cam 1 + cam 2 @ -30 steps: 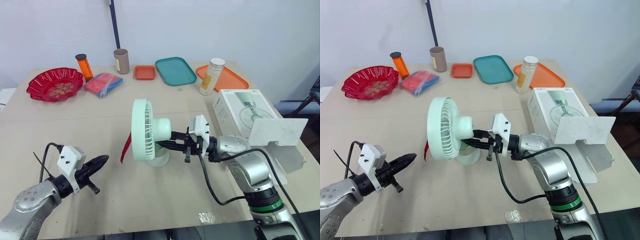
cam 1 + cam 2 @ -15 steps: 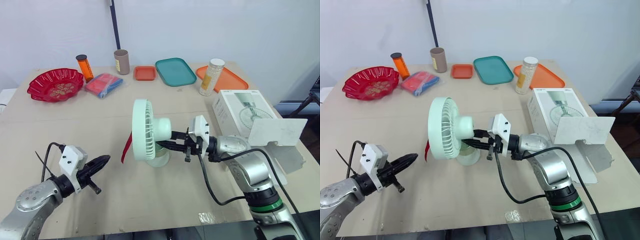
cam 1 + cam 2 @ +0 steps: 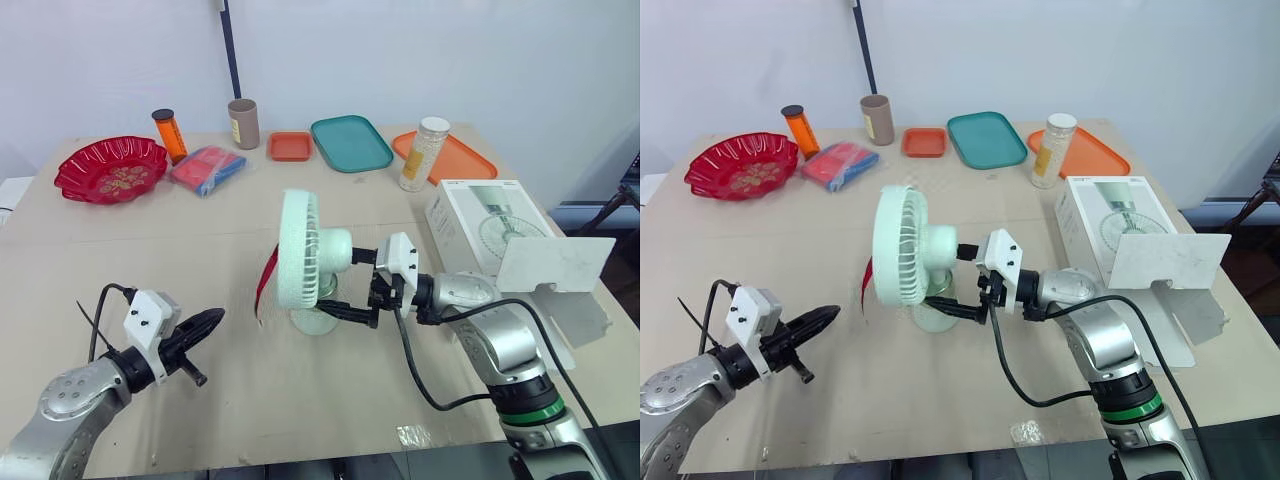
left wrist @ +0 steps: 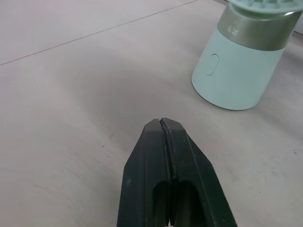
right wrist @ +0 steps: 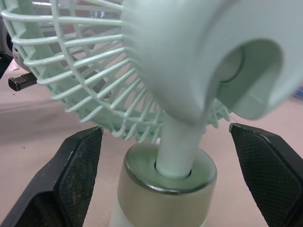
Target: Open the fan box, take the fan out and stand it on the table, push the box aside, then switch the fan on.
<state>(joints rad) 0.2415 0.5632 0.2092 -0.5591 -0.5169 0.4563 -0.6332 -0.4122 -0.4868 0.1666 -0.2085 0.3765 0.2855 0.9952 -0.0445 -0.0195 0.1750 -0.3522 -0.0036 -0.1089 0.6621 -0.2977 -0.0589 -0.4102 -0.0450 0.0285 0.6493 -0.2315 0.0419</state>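
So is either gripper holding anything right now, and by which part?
Nothing is held. The right gripper is open, its fingers either side of the fan stem, not touching it; the left gripper is shut on nothing.

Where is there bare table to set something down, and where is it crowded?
Bare: the table between the left gripper and the fan, and in front of the red bowl. Crowded: the far edge to the orange tray, and around the fan box.

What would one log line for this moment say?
fan upright on table | right gripper open astride its stem | left gripper shut | box open
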